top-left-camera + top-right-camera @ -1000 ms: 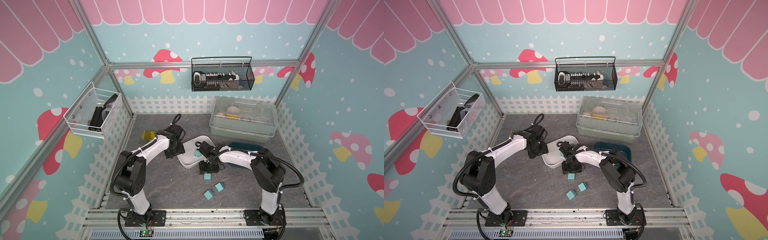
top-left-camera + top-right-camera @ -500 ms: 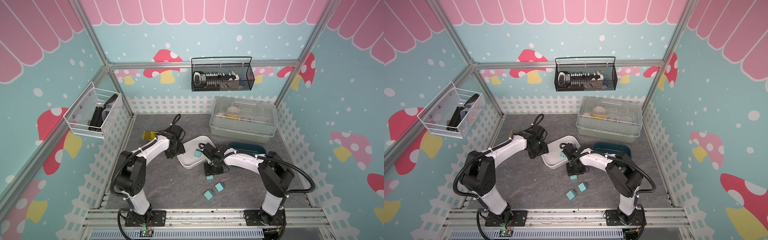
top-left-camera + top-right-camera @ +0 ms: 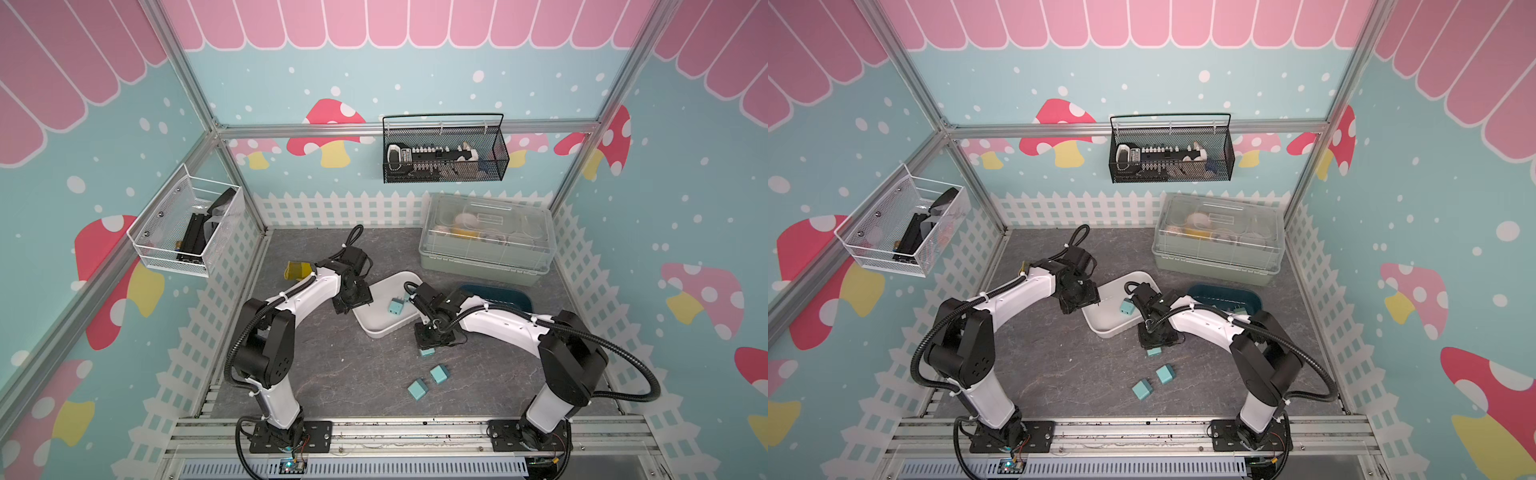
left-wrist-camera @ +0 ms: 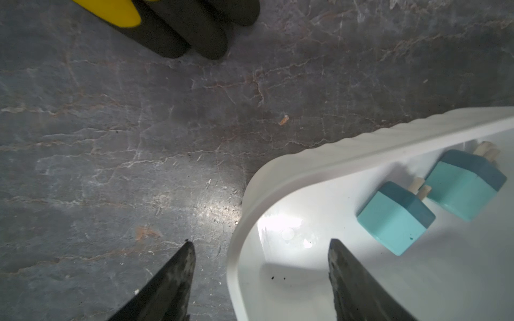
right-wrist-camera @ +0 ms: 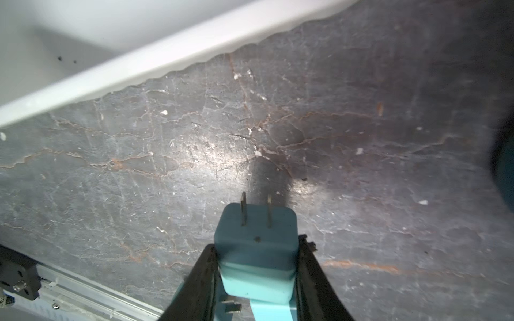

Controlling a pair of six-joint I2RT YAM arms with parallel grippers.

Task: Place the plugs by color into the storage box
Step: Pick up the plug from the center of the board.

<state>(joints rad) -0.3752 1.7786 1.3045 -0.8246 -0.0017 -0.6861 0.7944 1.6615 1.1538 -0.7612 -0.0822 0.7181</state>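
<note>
Nearest the front rail, a light blue plug [image 3: 417, 389] lay loose on the grey surface [image 3: 332, 374], with a second loose plug [image 3: 439, 373] just beside it.

A little farther in, the right claw [image 5: 257, 246] pointed down at the surface and gripped a third plug [image 5: 254, 266], also light blue. Its fingers [image 5: 200, 280] pressed against the plug's two sides, and the two metal prongs pointed away from the wrist. In both top views this plug showed at the claw's tip, near the closest edge of the white tray [image 3: 380, 301]. Whether it touched the surface could not be told.

The tray sat askew on the surface and held two more plugs [image 4: 395, 219], light blue, lying on their sides close together. The left claw [image 4: 260, 243] stood open at the tray's left corner. One of its fingers [image 4: 175, 280] was over the surface and the other over the tray's floor, with the rim between them.

Behind the left arm, a yellow and black object [image 3: 296, 270] lay on the surface. To the right of the tray sat a dark blue bin [image 3: 1225, 291] holding small pale green pieces, too small to make out.

Farther back stood a clear lidded box [image 3: 486, 237]. On the walls hung a black wire basket [image 3: 444, 153] and a white mesh basket [image 3: 187, 224].
</note>
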